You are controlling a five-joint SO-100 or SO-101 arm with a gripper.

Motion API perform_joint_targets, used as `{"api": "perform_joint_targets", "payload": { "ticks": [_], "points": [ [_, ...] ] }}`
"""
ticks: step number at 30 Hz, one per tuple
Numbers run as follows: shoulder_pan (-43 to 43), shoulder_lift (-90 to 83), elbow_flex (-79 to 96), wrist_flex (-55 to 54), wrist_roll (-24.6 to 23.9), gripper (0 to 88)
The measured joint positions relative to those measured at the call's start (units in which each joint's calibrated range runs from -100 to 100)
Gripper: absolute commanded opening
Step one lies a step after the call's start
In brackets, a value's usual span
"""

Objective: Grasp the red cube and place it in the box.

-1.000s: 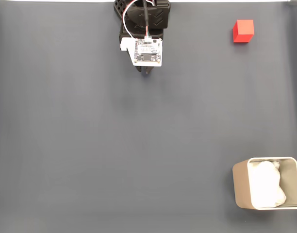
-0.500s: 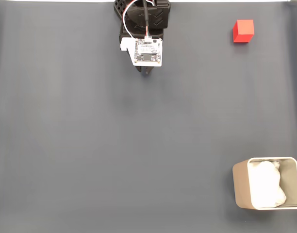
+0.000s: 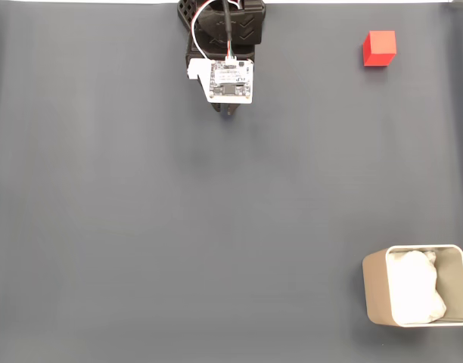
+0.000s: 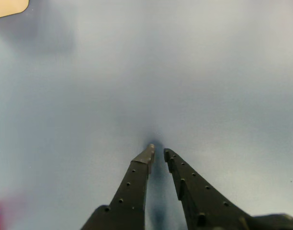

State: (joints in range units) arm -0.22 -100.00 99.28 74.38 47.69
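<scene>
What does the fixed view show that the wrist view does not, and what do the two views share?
Fixed view alone: the whole red cube at top right, the whole box with white paper at bottom right, and the arm's circuit board. Wrist view alone: the two dark fingers seen close, tips almost together with a narrow gap. Shared: the grey table, plus the cube and box, which the wrist view catches as slivers at its left edge.

Dark grey mat (image 3: 178, 242) across the whole work surface in the fixed view; smooth, matte, faint vertical streaks of lighter tone. Thin white strip (image 3: 80, 2) along the top edge, beyond the mat. Same grey surface (image 4: 208, 72) in the wrist view, paler and blurred, with a soft dark shadow patch near the lower middle and another in the upper left.
</scene>
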Motion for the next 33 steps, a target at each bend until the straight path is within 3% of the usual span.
{"api": "perform_joint_targets", "payload": {
  "ticks": [17,33],
  "points": [
    [0.0,0.0,0.0,-1.4,0.0,0.9],
    [0.4,0.5,0.0,-25.2,1.5,1.2]
  ]
}}
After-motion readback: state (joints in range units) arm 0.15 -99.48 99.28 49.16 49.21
